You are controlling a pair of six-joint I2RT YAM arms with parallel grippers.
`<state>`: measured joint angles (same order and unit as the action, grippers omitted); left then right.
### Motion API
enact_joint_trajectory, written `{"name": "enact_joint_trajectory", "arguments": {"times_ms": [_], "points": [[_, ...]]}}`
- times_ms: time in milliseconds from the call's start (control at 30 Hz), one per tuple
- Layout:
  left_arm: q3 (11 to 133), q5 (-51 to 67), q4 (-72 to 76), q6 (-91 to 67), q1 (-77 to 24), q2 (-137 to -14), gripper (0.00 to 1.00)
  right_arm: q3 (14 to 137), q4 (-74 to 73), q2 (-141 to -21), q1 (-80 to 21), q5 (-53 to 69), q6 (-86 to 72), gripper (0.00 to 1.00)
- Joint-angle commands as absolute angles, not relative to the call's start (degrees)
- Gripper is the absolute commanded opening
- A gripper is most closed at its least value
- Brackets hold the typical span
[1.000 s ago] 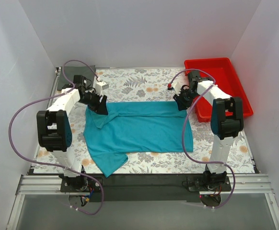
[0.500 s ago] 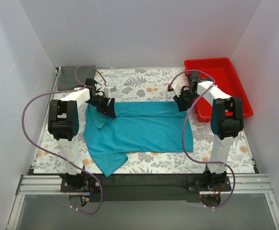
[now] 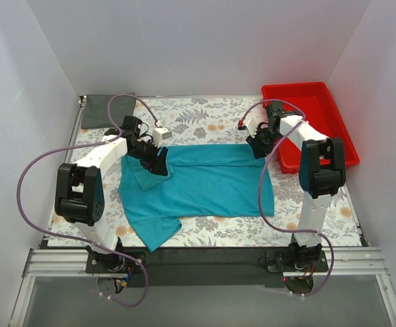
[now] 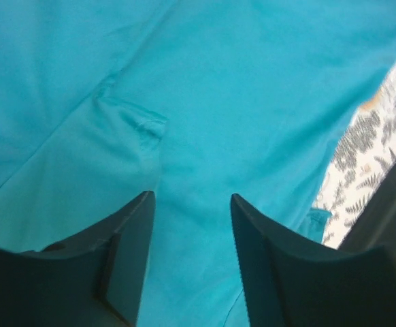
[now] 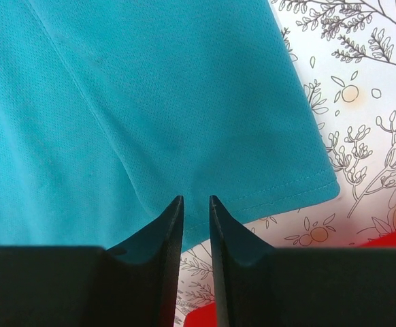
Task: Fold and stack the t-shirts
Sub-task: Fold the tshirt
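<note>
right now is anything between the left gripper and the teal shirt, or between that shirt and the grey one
Nothing visible. The left gripper hangs open right above the teal t-shirt, only bare cloth below. Toward the dark grey t-shirt in the far left corner there is just floral tablecloth and the left arm itself.

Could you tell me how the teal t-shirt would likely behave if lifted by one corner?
Probably floppy: the teal t-shirt lies in soft folds and creases, so it should drape and sag from the pinch rather than hold its shape. Likely light for its size, given the thin, fine knit seen close up.
</note>
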<state>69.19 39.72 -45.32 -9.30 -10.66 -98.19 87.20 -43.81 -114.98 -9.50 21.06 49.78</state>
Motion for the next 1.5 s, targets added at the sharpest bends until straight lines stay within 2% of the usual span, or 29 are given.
{"name": "enact_joint_trajectory", "arguments": {"times_ms": [0,100,167,333,633,1067,1167,1333,1400,1433,1467], "points": [[67.06,33.51,-38.96,-14.82,-8.01,-96.15,0.45,87.89,-45.18,-114.44,-9.75,20.22,49.31,0.27],[68.02,31.12,-37.27,-18.18,-4.58,-98.26,0.37,87.37,-44.91,-113.91,-10.28,18.64,48.61,0.26],[68.20,29.45,-36.04,-21.08,-2.47,-99.05,0.35,87.28,-44.74,-113.82,-10.72,17.85,47.56,0.26],[68.99,21.47,-33.31,-23.55,-0.18,-102.03,0.35,88.07,-44.12,-114.96,-12.13,15.30,45.18,0.25],[70.48,15.21,-32.17,-24.35,2.64,-109.41,0.35,88.42,-41.31,-120.32,-13.36,6.51,42.02,0.25],[86.91,14.59,-33.48,-25.93,3.34,-121.55,0.36,101.95,-36.65,-129.46,-14.15,-2.90,38.23,0.25],[89.21,18.09,-35.15,-25.14,3.34,-120.42,0.40,103.97,-36.74,-128.07,-14.15,-0.81,38.32,0.31],[89.48,29.94,-39.54,-23.73,3.25,-110.41,0.51,103.10,-40.07,-121.13,-14.50,5.52,38.23,0.46],[88.60,32.33,-42.09,-21.55,3.43,-107.33,0.54,101.61,-42.35,-116.82,-14.94,7.20,38.23,0.49],[86.85,33.39,-42.88,-20.84,3.34,-103.75,0.58,100.82,-43.41,-115.15,-15.03,9.56,38.41,0.56],[85.79,34.70,-44.11,-20.31,3.34,-102.15,0.60,98.90,-44.11,-112.09,-15.20,10.45,38.41,0.58]]}}
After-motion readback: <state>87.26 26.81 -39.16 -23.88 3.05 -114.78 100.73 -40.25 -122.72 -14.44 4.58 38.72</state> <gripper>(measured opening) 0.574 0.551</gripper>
